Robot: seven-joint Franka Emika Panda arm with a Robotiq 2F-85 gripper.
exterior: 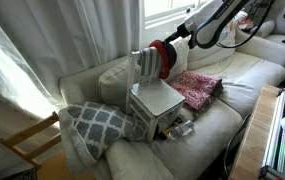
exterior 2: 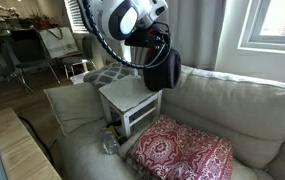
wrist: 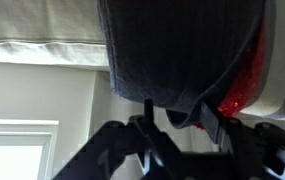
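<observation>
A pale beige couch (exterior: pixel 237 75) carries a small white chair (exterior: pixel 157 98) standing on its seat. A red patterned cushion (exterior: pixel 197 88) lies just beside the white chair, and a grey lattice pillow (exterior: pixel 97 125) leans at its other side. White curtains (exterior: pixel 42 50) hang behind, with a wooden chair (exterior: pixel 27 140) near the couch's end.

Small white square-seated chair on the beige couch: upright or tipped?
Upright. In both exterior views the small white chair shows its flat seat facing up, legs down on the beige couch.

Chair (exterior: pixel 157 100) on sofa (exterior: pixel 244 72); cushion (exterior: pixel 97 125) beside, likely touching.
</observation>
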